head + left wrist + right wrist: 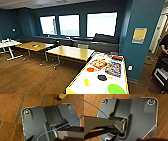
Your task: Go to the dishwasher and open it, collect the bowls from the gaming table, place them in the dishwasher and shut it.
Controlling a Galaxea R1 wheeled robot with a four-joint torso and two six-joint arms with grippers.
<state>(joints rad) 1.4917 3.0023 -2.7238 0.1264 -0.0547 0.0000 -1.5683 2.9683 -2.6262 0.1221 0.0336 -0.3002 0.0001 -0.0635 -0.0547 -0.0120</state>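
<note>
Right in front of you sits the gaming table point(82, 88), with its white top and yellow edge. It reaches from the near edge of the head view out toward the blue pillar point(143, 37). That is where the bowls are. You can see a big lime green bowl point(115, 89) at the closest end of the table. A little farther along sits a dark bowl point(102, 77), and beyond it, near the table's left edge, an orange-red bowl point(90, 69). The three bowls sit apart from each other. Two flat colourful game boxes point(113, 68) lie side by side on the far half of the table, past the bowls. A small yellow thing point(86, 82) stands on the top between the orange-red bowl and the near end.

Left of the gaming table you see two wooden tables point(71, 52), with a long dark bench point(105, 43) behind them under three bright windows point(70, 25). A white table point(8, 44) stands at the far left. A person point(163, 47) is at the right edge, past the pillar.

Both wrist views look down at the brown wood floor point(10, 119). A yellow table leg point(62, 96) shows in the left wrist view. You cannot tell if the left gripper or the right gripper is apart or together.
</note>
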